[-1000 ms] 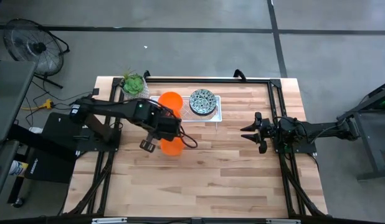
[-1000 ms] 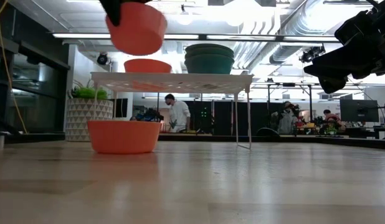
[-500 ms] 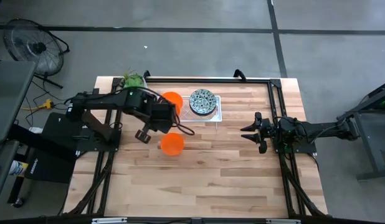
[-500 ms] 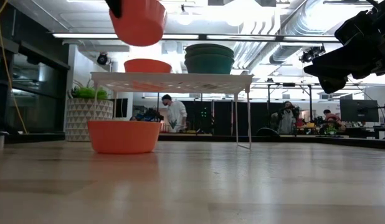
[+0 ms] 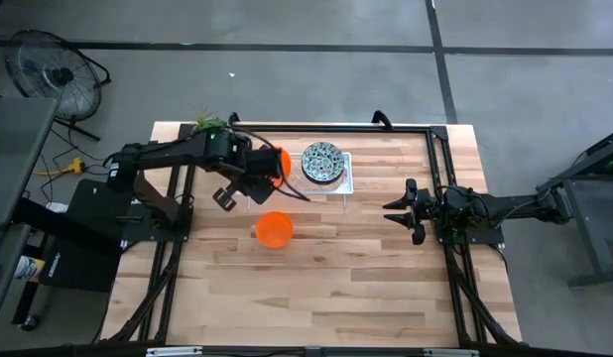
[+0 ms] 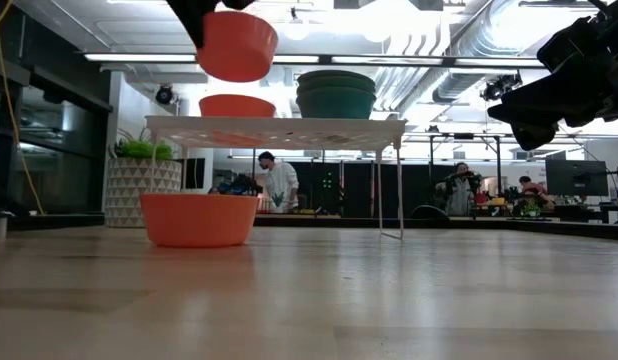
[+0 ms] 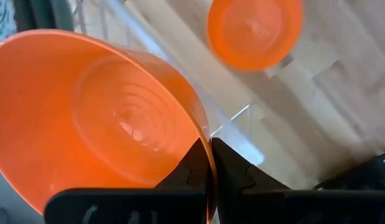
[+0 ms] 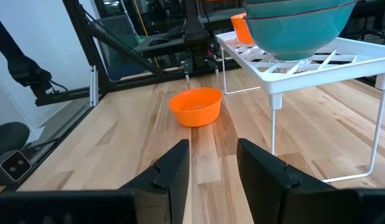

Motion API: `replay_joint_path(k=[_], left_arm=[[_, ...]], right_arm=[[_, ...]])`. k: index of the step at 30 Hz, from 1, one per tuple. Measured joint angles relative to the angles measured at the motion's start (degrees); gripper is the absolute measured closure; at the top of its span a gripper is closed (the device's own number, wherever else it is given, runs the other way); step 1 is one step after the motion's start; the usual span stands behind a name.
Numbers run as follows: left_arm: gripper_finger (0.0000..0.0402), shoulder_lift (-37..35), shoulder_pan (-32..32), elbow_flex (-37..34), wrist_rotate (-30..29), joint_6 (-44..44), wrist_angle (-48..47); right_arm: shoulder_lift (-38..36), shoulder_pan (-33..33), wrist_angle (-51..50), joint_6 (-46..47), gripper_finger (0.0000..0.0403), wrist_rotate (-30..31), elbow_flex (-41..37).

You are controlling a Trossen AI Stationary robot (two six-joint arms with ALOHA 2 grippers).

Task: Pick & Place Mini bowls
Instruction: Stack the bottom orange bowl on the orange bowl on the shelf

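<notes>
My left gripper [image 7: 210, 163] is shut on a plain orange mini bowl [image 6: 236, 45], carried high over the left end of the white wire rack [image 6: 279, 130]. On the rack stand another orange bowl [image 6: 237, 105] and a stack of patterned bowls [image 5: 323, 162]. A third orange bowl [image 5: 274, 229] rests by its base on the table in front of the rack. My right gripper [image 8: 211, 165] is open and waits above the table's right side, touching nothing. My left gripper pinches the orange bowl's rim [image 7: 200, 132], one finger inside the bowl and one finger [image 7: 233, 168] outside its wall. The bowl is lifted clear, slightly tilted, above the rack and the orange bowl standing there.
A green plant in a white pot [image 5: 212, 126] stands at the table's far left corner, beside the rack. The black frame rails [image 5: 440, 169] run along the table's sides. Bare wood [image 5: 316, 288] lies toward the near edge. People [image 6: 282, 182] move in the room behind.
My left gripper has carried the orange bowl from above the bowl on the table toward the far edge, until it hangs over the rack's left end. It has stayed shut on the bowl and kept about the same height.
</notes>
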Motion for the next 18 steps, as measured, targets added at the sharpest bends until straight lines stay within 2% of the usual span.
replay_joint_path(k=[10,18], left_arm=[[0.0401,0.0,7.0,-0.04,-2.58,6.54,0.0],[0.0402,1.21,10.84,-0.2,-2.28,10.42,0.03]], right_arm=[[0.01,-0.01,0.0,0.0,0.0281,0.0,0.0],[0.0,0.0,0.0,0.0,0.0281,0.0,0.0]])
